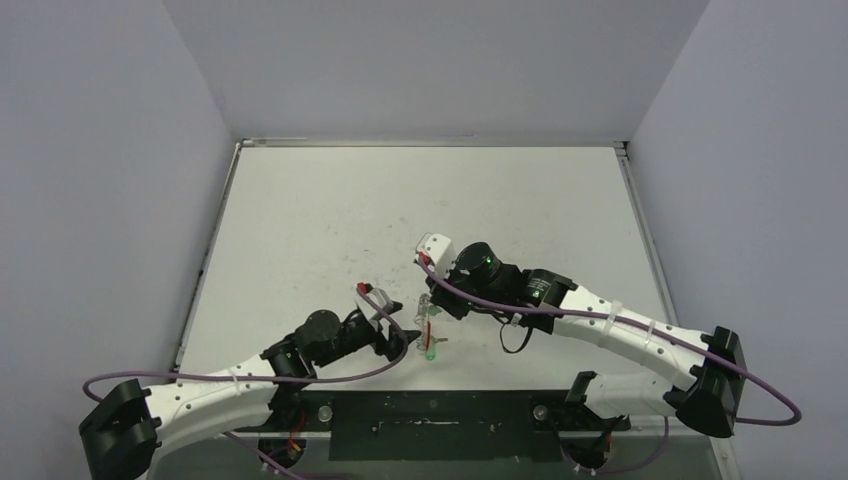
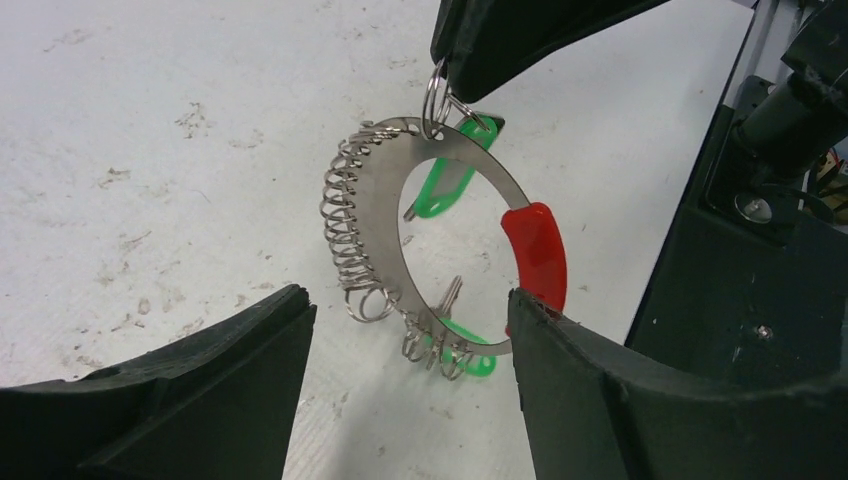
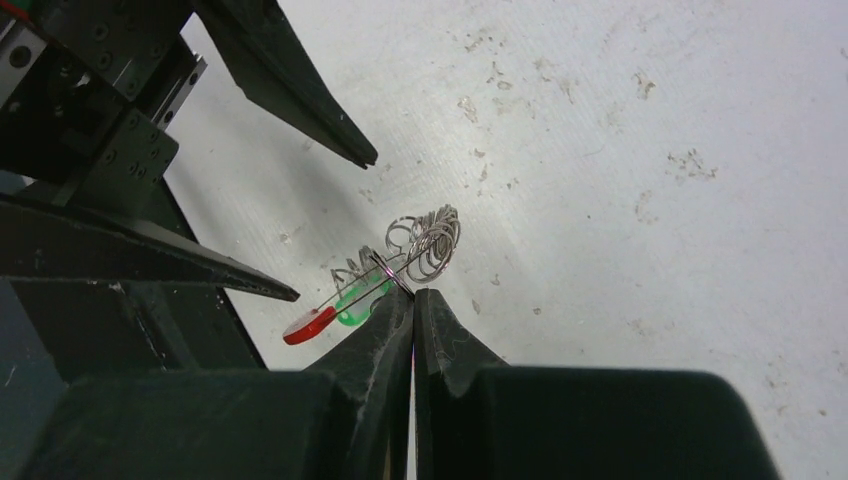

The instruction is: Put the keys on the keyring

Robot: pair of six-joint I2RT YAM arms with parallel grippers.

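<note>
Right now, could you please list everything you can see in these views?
table: one, white and scuffed, beneath everything.
keyring: one, silver band with a red segment, held up between the claws.
wire rings: many, silver, strung along the keyring.
keys: at least one, silver, by the keyring's lower part.
green tags: two pieces visible, bright green, behind the keyring.
cables: purple, along both arms.
right claw: black, shut, pinching the keyring's top.
left claw: black, open, fingers either side of the keyring.
</note>
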